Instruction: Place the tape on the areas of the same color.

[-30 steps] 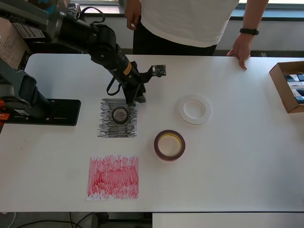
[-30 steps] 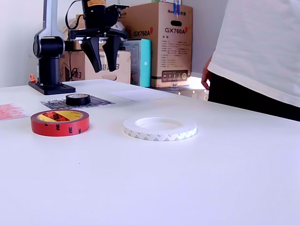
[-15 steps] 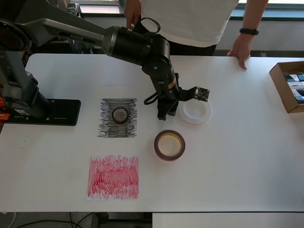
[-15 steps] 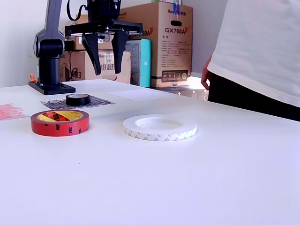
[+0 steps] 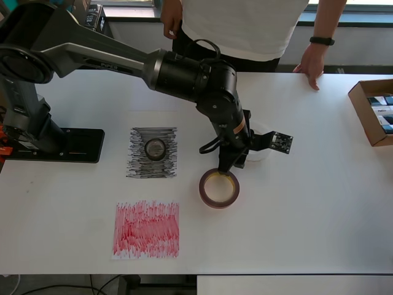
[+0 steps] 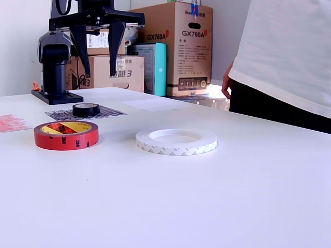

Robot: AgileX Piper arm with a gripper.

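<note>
Gripper (image 6: 98, 49) part open, holding nothing, hanging above the red tape (image 6: 66, 135), clear of it. Black tape (image 5: 155, 148) sits on the black patch (image 5: 136, 165). White tape (image 6: 176, 141) lies flat beside the red roll; red patch (image 5: 146, 228) bare. Cardboard box (image 5: 363, 108) at overhead right edge, contents unclear. White table (image 5: 307, 203). Carton (image 6: 181, 46) behind reads "GX760A".

black tape roll (image 5: 155, 148), red roll (image 6: 66, 135) — white roll (image 6: 176, 141)

White tape roll (image 5: 256, 152) mostly hidden under arm in overhead view. Red patch (image 6: 10, 122) cut by exterior view's left edge. Bystander's (image 5: 245, 24) head out of frame.
</note>
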